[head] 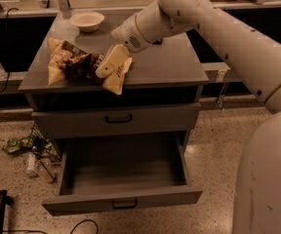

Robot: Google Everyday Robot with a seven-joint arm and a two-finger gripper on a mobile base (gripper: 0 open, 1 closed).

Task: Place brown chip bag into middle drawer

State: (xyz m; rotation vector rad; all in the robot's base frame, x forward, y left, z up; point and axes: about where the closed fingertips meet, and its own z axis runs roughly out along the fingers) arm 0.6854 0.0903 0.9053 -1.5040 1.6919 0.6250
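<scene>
Here, the brown chip bag (65, 62) lay on the counter (165, 67), left side, the pincer (105, 68) at its right end, open and holding nothing; the middle drawer (126, 198) stood open below the counter.

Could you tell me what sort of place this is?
Probably a robot test lab: a grey cabinet with one drawer open, floor cables, and the gripper over the chip bag on top.

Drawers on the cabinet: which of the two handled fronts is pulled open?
The lower one, the middle drawer, is pulled out; the upper front sits flush. The gripper is at the brown chip bag on the cabinet top.
</scene>
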